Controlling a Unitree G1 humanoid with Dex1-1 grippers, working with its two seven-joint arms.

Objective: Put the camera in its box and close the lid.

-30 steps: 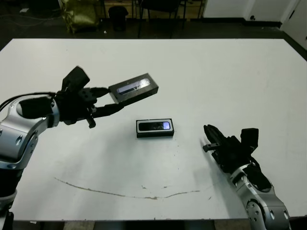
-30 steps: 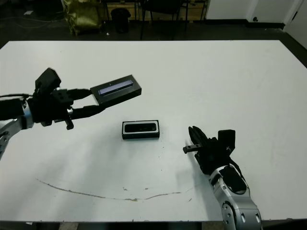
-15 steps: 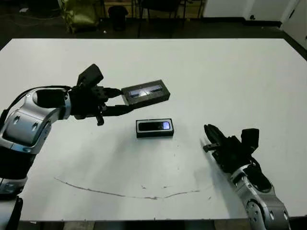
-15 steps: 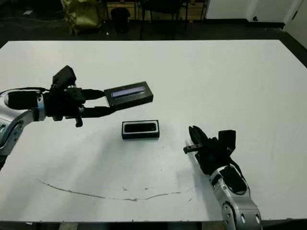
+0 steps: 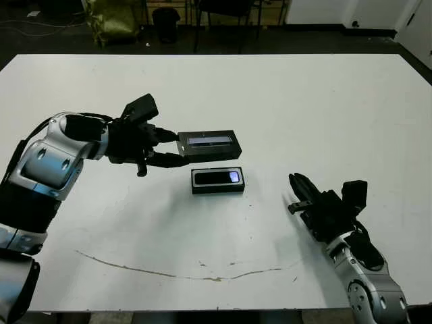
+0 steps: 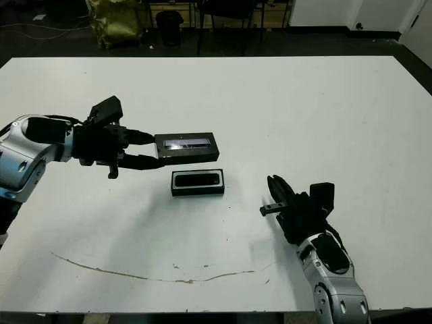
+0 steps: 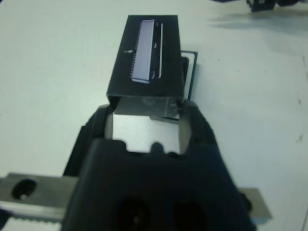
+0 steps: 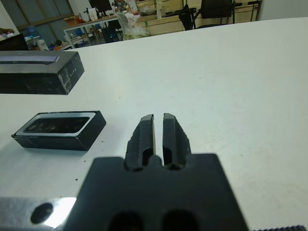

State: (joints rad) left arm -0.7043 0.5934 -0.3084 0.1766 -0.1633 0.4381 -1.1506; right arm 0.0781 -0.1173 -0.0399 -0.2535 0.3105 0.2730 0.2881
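Note:
The box [image 5: 217, 181] lies on the white table near its middle, and the camera [image 5: 217, 177] rests inside it with a bluish glint at its right end. My left gripper [image 5: 174, 149] is shut on one end of the lid [image 5: 209, 144]. It holds the lid level in the air, strip side up, just beyond the box and slightly to its left. In the left wrist view the lid [image 7: 147, 57] sticks out from between the fingers [image 7: 190, 122] and covers most of the box [image 7: 189, 72]. My right gripper [image 5: 300, 196] rests shut and empty, right of the box.
A thin brown scuff line [image 5: 175, 270] curves across the table near its front edge. Beyond the far edge stand chairs and a yellow-green bag [image 5: 111, 20]. In the right wrist view the box [image 8: 60, 131] and the lid [image 8: 38, 72] lie to the left of the fingers.
My left arm has carried the lid to the right and down, turning it from tilted to level, close over the box. The right arm has not moved.

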